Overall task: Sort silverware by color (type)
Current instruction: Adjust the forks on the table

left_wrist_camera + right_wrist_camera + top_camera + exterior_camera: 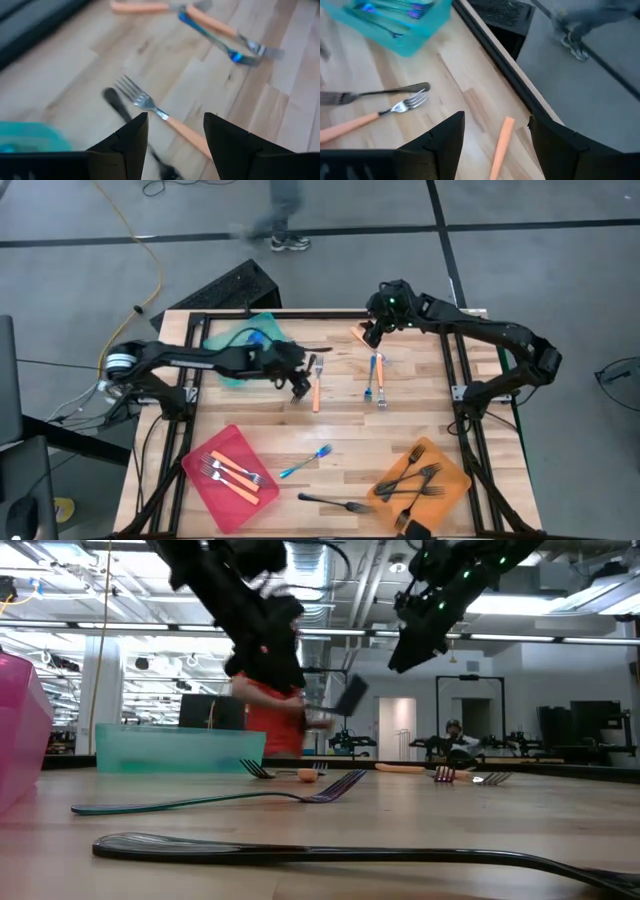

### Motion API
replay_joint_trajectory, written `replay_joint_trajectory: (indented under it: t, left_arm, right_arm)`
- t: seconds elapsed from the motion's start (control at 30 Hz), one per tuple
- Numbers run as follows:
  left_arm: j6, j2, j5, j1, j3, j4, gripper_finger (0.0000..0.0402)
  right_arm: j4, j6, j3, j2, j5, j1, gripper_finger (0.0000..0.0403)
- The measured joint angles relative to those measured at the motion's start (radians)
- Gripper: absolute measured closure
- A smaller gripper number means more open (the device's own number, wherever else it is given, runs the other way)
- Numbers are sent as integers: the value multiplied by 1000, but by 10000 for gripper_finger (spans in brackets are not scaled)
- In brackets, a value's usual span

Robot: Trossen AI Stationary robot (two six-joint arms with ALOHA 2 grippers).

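Observation:
My left gripper [299,386] [175,131] is open and hovers over the far middle of the table. An orange-handled fork [316,387] [172,124] lies flat between its fingers, and a black fork [114,101] lies beside it. My right gripper [374,331] [495,134] is open and raised above another orange handle [358,335] [501,142] near the far edge. A blue fork and an orange fork [376,379] lie side by side on the wood. Nearer me lie a blue fork [305,463] and a black fork [335,503].
The teal tray [243,340] with blue forks sits at the far left. The red tray [205,480] with orange forks is near left, and the orange tray [452,472] with black forks is near right. Black frame rails run along the table edges. A person's feet [288,242] stand beyond the far edge.

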Motion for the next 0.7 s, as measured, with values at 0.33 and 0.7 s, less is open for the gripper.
replay_joint_trajectory:
  t: [0.33,0.7]
  left_arm:
    - [35,75,77,0,49,5,226]
    - [65,40,74,0,49,15,226]
  right_arm:
    - [6,175,-2,214,82,-28,159]
    - [-65,300,-2,291,154,-2,159]
